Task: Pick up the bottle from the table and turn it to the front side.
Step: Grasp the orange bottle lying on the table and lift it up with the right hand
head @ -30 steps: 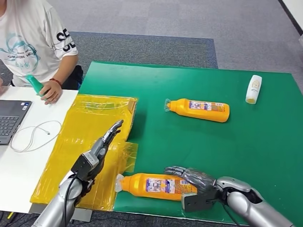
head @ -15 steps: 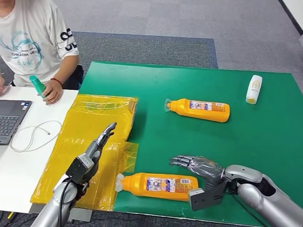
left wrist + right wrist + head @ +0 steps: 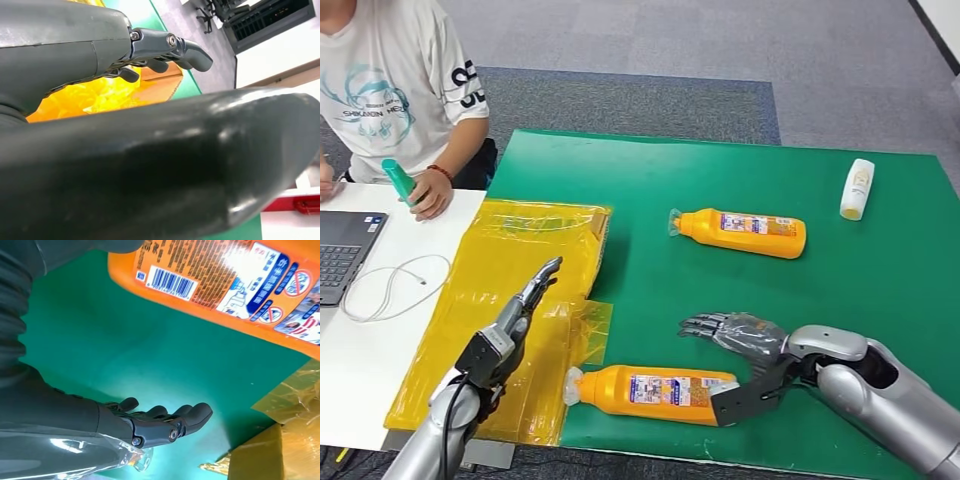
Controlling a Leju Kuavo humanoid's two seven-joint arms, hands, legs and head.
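Observation:
An orange bottle (image 3: 652,393) lies on its side near the front edge of the green table (image 3: 773,300), cap to the left, its barcode label facing up. In the right wrist view that bottle (image 3: 234,280) shows close, barcode side toward the camera. My right hand (image 3: 743,350) hovers just behind its base end, fingers spread, thumb beside the base, holding nothing. My left hand (image 3: 516,315) is over the yellow plastic bag (image 3: 509,300), fingers straight and empty; its fingers (image 3: 166,47) show against the bag. A second orange bottle (image 3: 739,232) lies farther back.
A small white bottle (image 3: 856,188) lies at the back right of the green table. A person sits at the back left holding a teal object (image 3: 398,180). A laptop (image 3: 343,250) and a white cable (image 3: 392,285) lie on the white table.
My right hand has lifted off the near bottle and moved a little farther back, fingers spread. My left hand has dropped slightly and shifted left. The near bottle stays put.

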